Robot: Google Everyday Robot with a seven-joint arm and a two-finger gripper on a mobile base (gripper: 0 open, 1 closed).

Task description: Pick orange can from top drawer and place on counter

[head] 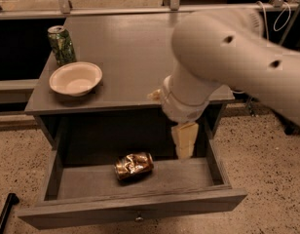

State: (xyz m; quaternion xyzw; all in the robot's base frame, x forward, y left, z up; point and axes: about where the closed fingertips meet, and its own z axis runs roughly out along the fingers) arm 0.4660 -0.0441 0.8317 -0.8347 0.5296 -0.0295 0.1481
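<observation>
The bulky white robot arm (228, 57) runs off the right picture edge and hides the flat grey wooden desk (116, 43) along its right edge. The cream gripper (184, 140), below the desk's front edge, covers part of the back wall of the shallow grey drawer (130, 206). A thin black bar (5, 211) is cut off bottom left.

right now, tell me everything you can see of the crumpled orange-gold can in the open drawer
The small shiny orange-gold metal can is badly dented and creased, catching light on its folds. It lies on its side, roughly left to right, on the floor of the open grey wooden top drawer, near the middle, touching nothing but that floor. The gripper hangs to its right over the drawer, apart from the can, which is not yet grasped.
</observation>
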